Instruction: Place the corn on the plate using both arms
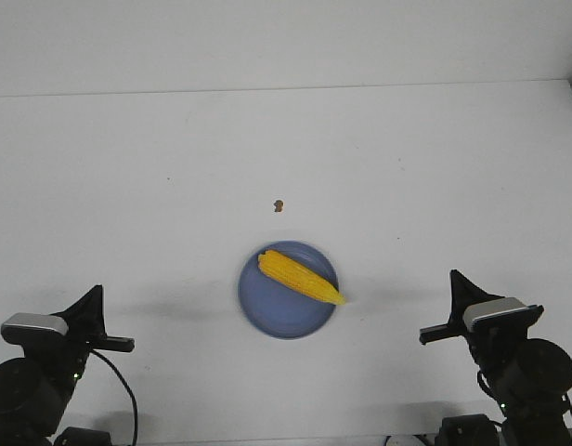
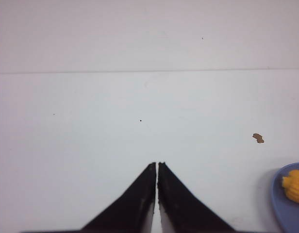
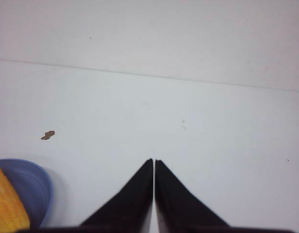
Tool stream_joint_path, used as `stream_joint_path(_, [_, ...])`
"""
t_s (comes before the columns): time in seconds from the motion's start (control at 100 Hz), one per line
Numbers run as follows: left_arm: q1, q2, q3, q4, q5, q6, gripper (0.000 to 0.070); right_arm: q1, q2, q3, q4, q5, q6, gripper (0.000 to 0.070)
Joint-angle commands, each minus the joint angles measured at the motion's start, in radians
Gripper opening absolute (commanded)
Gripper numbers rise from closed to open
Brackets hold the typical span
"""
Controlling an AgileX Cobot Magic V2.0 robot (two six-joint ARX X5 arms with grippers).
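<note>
Left gripper (image 1: 93, 299) closed and empty, corn (image 1: 300, 276) on plate (image 1: 267, 321), right gripper (image 1: 456, 283) closed and empty.
You see both arms parked well apart from the plate; placement looks done, so your next move likely calls only for holding clear.

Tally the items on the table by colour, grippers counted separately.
Yellow: 1, the corn, lying across the plate with its tip past the rim
Blue: 1, the plate
Brown: 1, a small speck beyond the plate
Black grippers: 2, left gripper and right gripper, fingers shut, holding nothing
Total: 3 items, 2 grippers
</note>
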Motion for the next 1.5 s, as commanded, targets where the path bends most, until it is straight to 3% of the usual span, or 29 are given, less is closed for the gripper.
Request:
stream_joint_path(0.0, [0.000,-0.008,0.006,0.030,-0.001,-0.013,0.0014,0.001,0.000,0.006,0.011,0.001,0.011,0.0009])
stream_joint_path(0.3, [0.026,-0.141,-0.171,0.252,-0.001,-0.014,0.0014,0.001,0.000,0.006,0.011,0.001,0.011,0.0010])
stream_joint_path(0.77, [0.079,-0.305,-0.433,0.341,-0.001,-0.024,0.0014,0.001,0.000,0.006,0.011,0.001,0.011,0.0009])
stream_joint_path(1.14, [0.116,-0.305,-0.557,0.553,0.000,-0.028,0.0014,0.001,0.000,0.006,0.011,0.001,0.011,0.0009])
stream_joint_path(1.49, [0.140,-0.305,-0.599,0.560,0.000,-0.027,0.0014,0.001,0.000,0.006,0.011,0.001,0.011,0.0010])
